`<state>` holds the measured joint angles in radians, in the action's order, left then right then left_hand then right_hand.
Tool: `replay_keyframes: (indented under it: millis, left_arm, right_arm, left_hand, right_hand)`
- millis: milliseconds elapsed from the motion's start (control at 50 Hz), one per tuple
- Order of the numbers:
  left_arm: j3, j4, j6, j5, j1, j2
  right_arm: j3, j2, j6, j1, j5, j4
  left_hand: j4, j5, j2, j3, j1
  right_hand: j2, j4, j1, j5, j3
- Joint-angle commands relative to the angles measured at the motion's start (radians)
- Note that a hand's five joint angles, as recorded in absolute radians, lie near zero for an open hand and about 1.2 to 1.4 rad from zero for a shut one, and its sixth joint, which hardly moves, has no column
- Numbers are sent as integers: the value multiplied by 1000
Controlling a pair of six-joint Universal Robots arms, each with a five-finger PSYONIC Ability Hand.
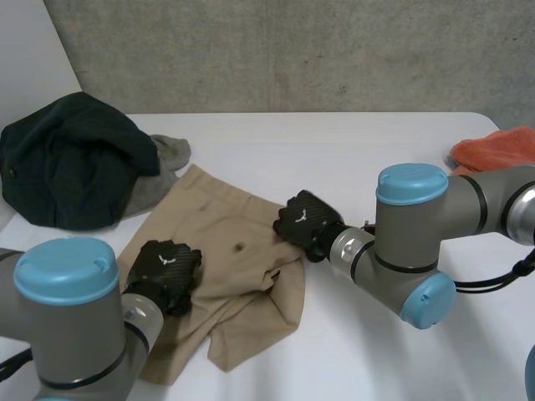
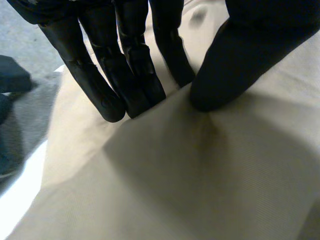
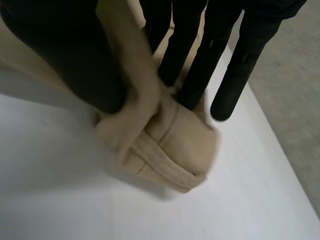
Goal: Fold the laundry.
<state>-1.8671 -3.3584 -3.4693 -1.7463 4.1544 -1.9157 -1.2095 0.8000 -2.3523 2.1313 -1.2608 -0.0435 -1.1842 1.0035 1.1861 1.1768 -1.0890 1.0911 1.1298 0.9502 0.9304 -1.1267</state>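
While your left robot hand (image 1: 167, 274) pinches a fold of the khaki shorts (image 1: 234, 255) lying on the tabletop (image 1: 376, 150), your right robot hand (image 1: 303, 221) beyond grips their bunched edge; pull unevenly and that thick wad may slip free.

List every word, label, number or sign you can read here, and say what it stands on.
There is no readable text.
One white mark on the back of the right hand: too small to read.
The shorts: no print or label visible.
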Motion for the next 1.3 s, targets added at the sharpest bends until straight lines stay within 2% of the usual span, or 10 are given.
replay_keyframes:
  millis: [20, 200, 380, 540, 720, 760, 800, 900, 1080, 1300]
  left_arm:
    - [88, 8, -28, 48, -6, 98]
    - [256, 5, 72, 154, -10, 230]
    - [549, 11, 41, 149, 3, -90]
    - [880, -9, -106, 103, 27, -417]
    - [1100, -79, -192, 9, 43, -546]
    - [1099, -96, -189, -15, 46, -526]
    - [1077, -111, -177, -33, 46, -485]
    - [949, -113, -137, -16, 33, -356]
    - [593, -86, -117, -25, 7, -39]
    - [162, 141, 27, 17, -140, 221]
  right_arm:
    - [-129, 196, -165, -54, -106, -65]
    - [-234, 629, -252, -224, -78, 284]
    - [-222, 679, -331, -216, -23, 501]
    - [-161, 449, -415, -110, -117, 403]
    - [-39, 214, -456, -34, -341, -116]
    - [-38, 197, -464, -25, -322, -192]
    - [-39, 182, -466, -13, -284, -286]
    - [-48, 202, -418, -8, -285, -308]
    - [-84, 386, -374, -77, -355, -34]
    - [-266, 571, -237, -252, -85, 376]
  left_hand:
    - [-212, 218, 210, 219, -307]
    - [-212, 218, 210, 219, -307]
    - [-212, 218, 210, 219, -307]
    - [-212, 218, 210, 219, -307]
    - [-212, 218, 210, 219, -307]
    - [-128, 134, 126, 135, -223]
    - [270, -264, -272, -263, 175]
    - [1010, -1004, -1012, -1002, 914]
    - [1010, -1004, -1012, -1002, 914]
    - [821, -815, -823, -814, 726]
  right_hand:
    - [305, 266, 446, 291, -270]
    - [305, 266, 446, 291, -270]
    - [305, 266, 446, 291, -270]
    - [305, 266, 446, 291, -270]
    - [305, 266, 446, 291, -270]
    - [-86, -125, 55, -100, 122]
    - [-899, -938, -758, -913, 935]
    - [-917, -955, -776, -930, 952]
    - [-917, -955, -776, -930, 952]
    - [-447, -486, -306, -461, 483]
